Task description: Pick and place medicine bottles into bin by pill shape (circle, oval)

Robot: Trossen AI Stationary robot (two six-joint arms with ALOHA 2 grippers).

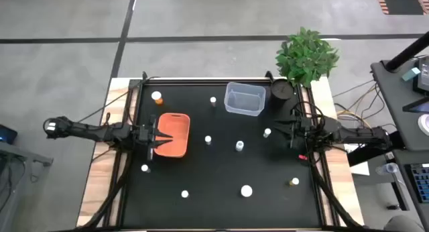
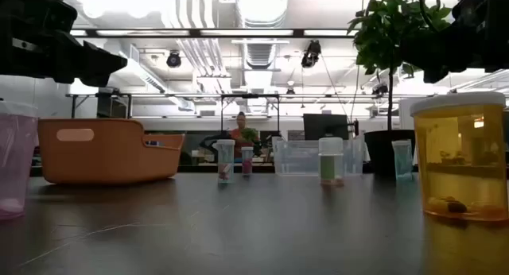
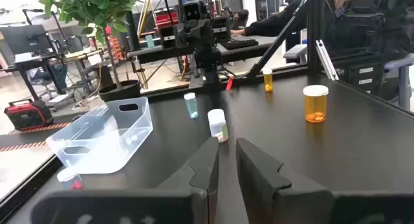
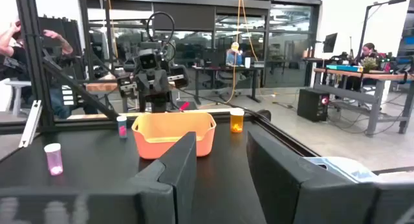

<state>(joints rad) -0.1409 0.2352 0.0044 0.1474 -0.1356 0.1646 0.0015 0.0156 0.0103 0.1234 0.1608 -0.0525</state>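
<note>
While both arms wait at the tabletop's (image 1: 221, 212) edges, the left end effector (image 1: 161, 137) sits with its fingers nearly together and empty, touching or just over the orange bin's (image 1: 175, 135) near rim; a careless advance could shove that bin; the right end effector (image 1: 280, 130), fingers a little apart and also empty, hangs near a white-capped bottle (image 1: 267, 133) and could tip it; the medicine bottles (image 1: 246, 190) lie scattered over the tabletop, none seemingly binned; pill shape is hard to read, so a bottle may land wrongly in the clear bin (image 1: 244, 99).
</note>
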